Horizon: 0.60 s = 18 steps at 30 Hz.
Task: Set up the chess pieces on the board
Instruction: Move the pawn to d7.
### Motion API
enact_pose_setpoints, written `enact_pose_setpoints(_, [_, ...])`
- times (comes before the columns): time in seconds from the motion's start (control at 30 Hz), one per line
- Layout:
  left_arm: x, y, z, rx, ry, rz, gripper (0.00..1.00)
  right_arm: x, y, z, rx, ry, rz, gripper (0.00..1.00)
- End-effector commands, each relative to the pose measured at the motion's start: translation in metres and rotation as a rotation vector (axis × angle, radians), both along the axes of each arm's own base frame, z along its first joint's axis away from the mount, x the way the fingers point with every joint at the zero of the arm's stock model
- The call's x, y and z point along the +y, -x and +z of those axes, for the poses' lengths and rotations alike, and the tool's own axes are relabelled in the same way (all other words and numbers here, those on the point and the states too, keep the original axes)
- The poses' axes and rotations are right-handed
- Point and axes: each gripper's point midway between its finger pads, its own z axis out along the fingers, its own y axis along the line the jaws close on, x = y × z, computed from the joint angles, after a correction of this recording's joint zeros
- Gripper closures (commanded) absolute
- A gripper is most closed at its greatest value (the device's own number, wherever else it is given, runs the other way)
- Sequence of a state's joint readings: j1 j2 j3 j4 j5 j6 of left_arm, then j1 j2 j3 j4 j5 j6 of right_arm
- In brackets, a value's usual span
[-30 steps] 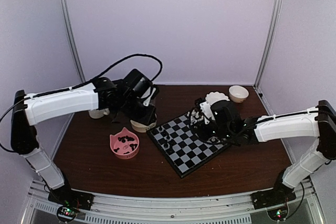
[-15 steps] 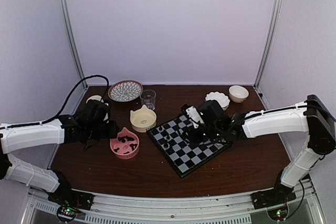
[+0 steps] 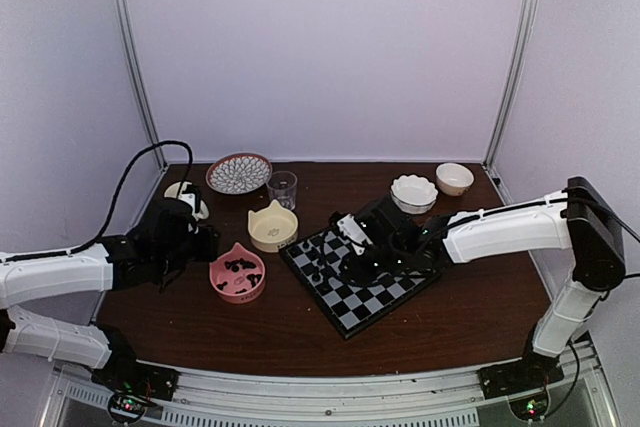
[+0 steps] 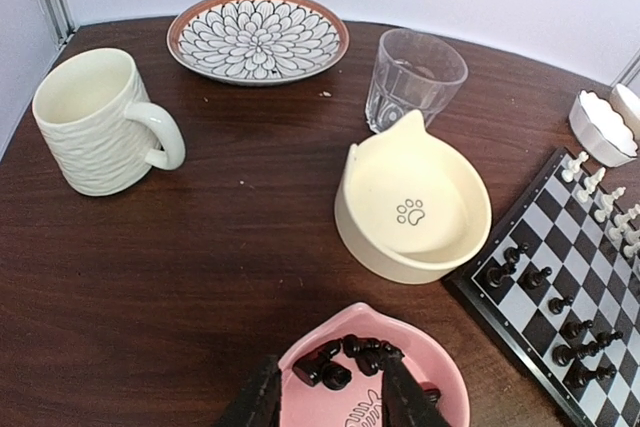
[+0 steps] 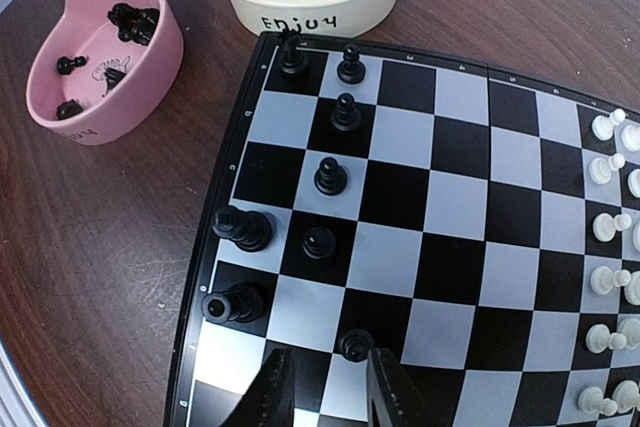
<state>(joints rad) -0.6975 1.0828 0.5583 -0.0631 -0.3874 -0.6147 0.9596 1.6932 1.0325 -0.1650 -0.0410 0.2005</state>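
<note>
The right gripper (image 5: 326, 365) hangs low over the board (image 5: 460, 209) at the lower middle of its wrist view; its jaws stand apart, with one black pawn (image 5: 355, 345) upright between the tips and seemingly touched by neither. Judged from this, the step is seating that pawn. To do it well, the jaws should go straight down and close on the pawn without swinging sideways, since the other chess pieces (image 5: 330, 177) stand close by in the upper left of the frame.

The left gripper (image 4: 329, 369) hovers, parted and empty, over the pink bowl (image 4: 402, 328) at the lower edge of its view, where more black men lie heaped. A good pick would take one man at the edge of the heap, not the tangle.

From above, both grippers are dark blurs and their jaws cannot be read. The near half of the pink bowl is cut off, so its count is unknown. Two larger pieces (image 5: 243, 228) at the board's left edge may be lying over, though that is unclear. The white pieces (image 5: 610, 129) run off the right side.
</note>
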Motion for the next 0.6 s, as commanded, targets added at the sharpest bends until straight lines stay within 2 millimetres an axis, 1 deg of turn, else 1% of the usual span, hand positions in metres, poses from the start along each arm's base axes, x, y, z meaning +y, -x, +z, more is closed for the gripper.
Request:
enact_pose_setpoints(0.0, [-0.001,-0.004,0.008,-0.049,-0.003,-0.009,0.65,-0.001,-0.002,-0.009,-0.003,0.065,0.001,0.72])
enact_pose_setpoints(0.2, [-0.007,-0.005,0.014,-0.067,0.024,-0.026,0.64,0.002,-0.003,-0.019,0.011,0.093,0.005,0.73])
enact_pose_setpoints(0.37, [-0.003,-0.004,0.016,-0.07,0.032,-0.007,0.64,0.002,-0.003,-0.028,0.027,0.116,0.006,0.74])
enact_pose_setpoints(0.57, [-0.001,-0.003,0.02,-0.078,0.041,-0.006,0.63,0.001,-0.007,-0.032,0.019,0.132,-0.006,0.8])
